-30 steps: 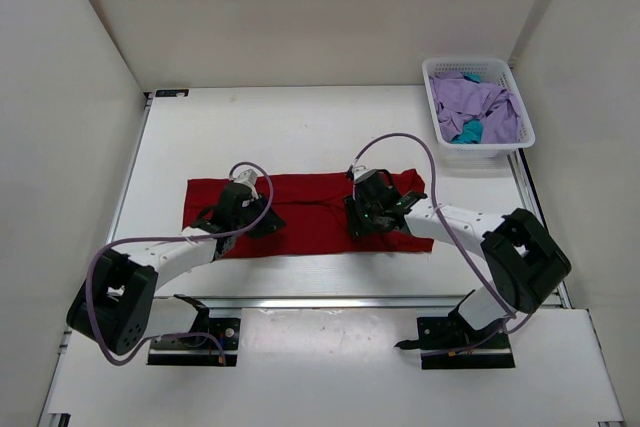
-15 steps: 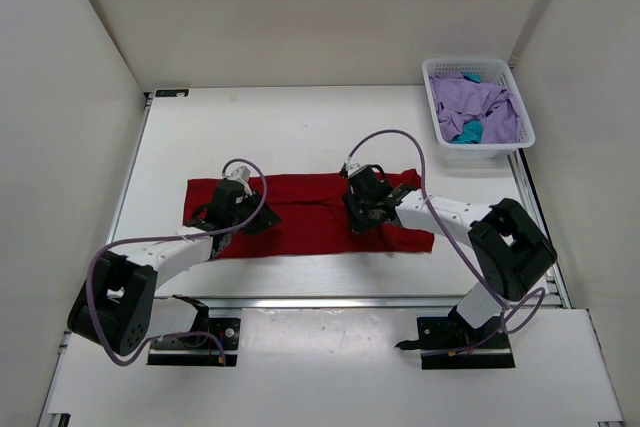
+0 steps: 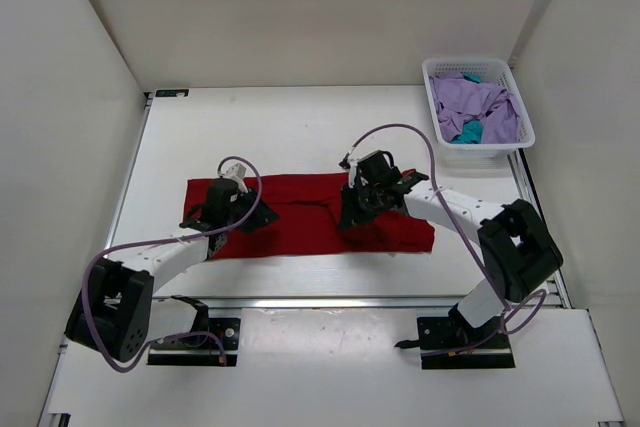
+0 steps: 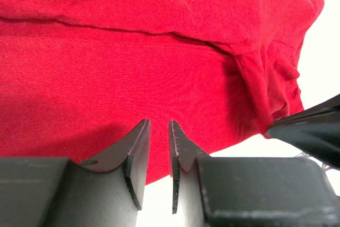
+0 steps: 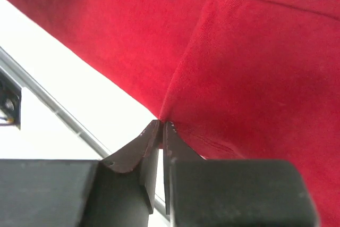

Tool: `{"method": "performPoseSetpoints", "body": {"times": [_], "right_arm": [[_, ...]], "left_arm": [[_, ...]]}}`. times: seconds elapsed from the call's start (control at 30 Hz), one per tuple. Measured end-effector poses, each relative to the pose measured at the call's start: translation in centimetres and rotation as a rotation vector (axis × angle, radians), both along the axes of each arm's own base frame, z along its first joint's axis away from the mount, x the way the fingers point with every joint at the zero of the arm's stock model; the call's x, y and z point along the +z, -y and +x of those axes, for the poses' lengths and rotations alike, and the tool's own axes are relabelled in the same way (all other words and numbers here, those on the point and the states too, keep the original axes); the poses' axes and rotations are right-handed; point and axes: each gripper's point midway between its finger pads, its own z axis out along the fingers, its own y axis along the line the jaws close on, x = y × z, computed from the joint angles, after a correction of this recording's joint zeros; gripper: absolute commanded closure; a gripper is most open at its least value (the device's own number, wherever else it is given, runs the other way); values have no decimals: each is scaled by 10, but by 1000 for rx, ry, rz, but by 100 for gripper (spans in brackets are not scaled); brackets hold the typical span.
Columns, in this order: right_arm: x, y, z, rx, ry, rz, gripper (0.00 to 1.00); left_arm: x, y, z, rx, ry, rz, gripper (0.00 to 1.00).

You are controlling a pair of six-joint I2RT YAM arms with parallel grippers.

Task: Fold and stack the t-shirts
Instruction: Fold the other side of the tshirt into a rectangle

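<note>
A deep red t-shirt (image 3: 300, 212) lies spread lengthwise across the middle of the table. My right gripper (image 3: 355, 209) is over its right half and is shut, with a raised fold of the red t-shirt (image 5: 255, 67) pinched between its fingertips (image 5: 161, 125). My left gripper (image 3: 240, 215) hovers over the shirt's left part. Its jaws (image 4: 158, 125) stand a narrow gap apart with nothing between them, and the red t-shirt (image 4: 133, 51) lies just beyond. A lavender t-shirt (image 3: 480, 102) and a teal t-shirt (image 3: 468, 132) lie crumpled in the basket.
The white mesh basket (image 3: 478, 64) stands at the back right corner. Grey walls close in the table on three sides. A metal rail (image 5: 53, 104) runs along the table's near edge. A dark part of the right arm (image 4: 311, 134) shows in the left wrist view.
My right gripper has shut on the red t-shirt. My left gripper has crept slightly away from the near edge.
</note>
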Motion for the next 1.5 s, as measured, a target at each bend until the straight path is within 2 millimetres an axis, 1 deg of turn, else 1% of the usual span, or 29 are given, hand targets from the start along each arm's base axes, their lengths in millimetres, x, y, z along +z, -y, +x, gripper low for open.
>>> {"method": "performPoseSetpoints", "body": {"times": [0.03,0.07,0.1,0.17,0.23,0.3,0.33,0.37,0.4,0.43,0.5,0.57,0.63,0.7,0.77,0.87,0.97,1.1,1.23,1.3,1.33,1.4,1.43,1.47,1.5], "right_arm": [[-3,-2,-3,10,-16,0,91],[-7,-3,-7,19,-33,-2,84],[-9,-5,-10,25,-50,-3,81],[-10,-6,-14,32,-71,6,81],[-5,-8,-15,35,-76,32,73],[3,-5,-12,18,-69,59,73],[8,0,-8,-1,-55,69,74],[14,7,-3,-24,-33,78,77],[19,14,3,-51,-11,85,82],[24,24,9,-89,11,91,84],[27,46,18,-169,44,84,84],[22,70,23,-259,71,62,81],[10,93,17,-333,67,39,78],[-2,112,7,-397,54,31,77],[-13,128,-5,-456,29,34,76],[-20,141,-13,-509,13,45,73],[-19,145,-11,-533,17,60,69],[-19,143,-11,-528,22,73,69],[-31,141,-20,-521,-6,70,69],[-37,140,-26,-515,-24,67,69],[-39,139,-29,-511,-34,66,71],[-43,136,-34,-503,-50,67,79],[-44,135,-35,-501,-56,73,83],[-44,134,-35,-500,-61,81,91],[-44,133,-35,-498,-62,88,94]], "left_arm": [[0,-1,0,2,-1,-3,68],[1,-2,0,5,-2,-7,68],[3,-3,1,9,-1,-11,68],[6,-6,2,19,3,-21,68],[9,-11,5,33,8,-27,69],[11,-16,7,49,10,-34,68],[11,-18,8,53,9,-37,68],[12,-20,9,60,10,-38,68],[12,-21,9,64,12,-38,68],[13,-19,9,59,14,-37,67],[13,-9,4,28,16,-28,65],[16,12,-4,-38,23,-18,63],[20,44,-15,-133,34,-20,60],[19,76,-27,-224,28,-31,57],[9,103,-39,-292,-3,-35,54],[-11,129,-48,-344,-56,-27,51],[-24,143,-50,-356,-92,-30,49],[-33,152,-42,-340,-112,-41,49],[-33,160,-36,-330,-111,-60,51],[-34,161,-35,-323,-114,-70,54],[-34,162,-34,-320,-117,-76,56],[-35,164,-34,-316,-123,-84,61],[-36,165,-33,-314,-126,-89,66],[-36,167,-33,-314,-128,-96,70],[-36,168,-32,-314,-130,-104,76]]}}
